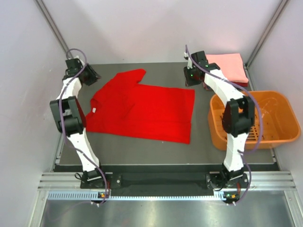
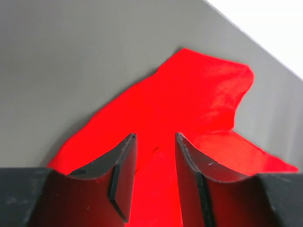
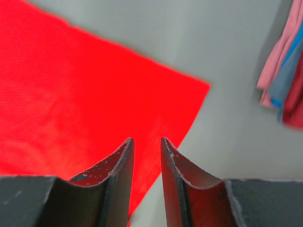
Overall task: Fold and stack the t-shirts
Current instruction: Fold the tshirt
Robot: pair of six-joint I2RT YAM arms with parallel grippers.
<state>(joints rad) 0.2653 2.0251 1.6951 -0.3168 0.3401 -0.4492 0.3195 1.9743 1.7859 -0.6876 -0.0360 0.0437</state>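
A bright red t-shirt [image 1: 142, 111] lies flat on the dark table, with one sleeve [image 1: 130, 75] pointing to the back. My left gripper [image 1: 93, 75] hovers at the shirt's back left, over the sleeve area [image 2: 199, 94]. Its jaws [image 2: 155, 137] are open and apart, with only cloth below them. My right gripper [image 1: 190, 81] hangs over the shirt's back right corner [image 3: 189, 94]. Its jaws [image 3: 147, 140] stand open with a narrow gap and grip nothing. A stack of folded t-shirts [image 1: 228, 66], salmon-pink on top, sits at the back right. Its pink, blue and dark red edges [image 3: 284, 71] show in the right wrist view.
An orange plastic basket [image 1: 284, 137] stands at the right edge of the table, beside the right arm. Grey walls close in the back and both sides. Bare table [image 1: 156, 151] lies in front of the shirt.
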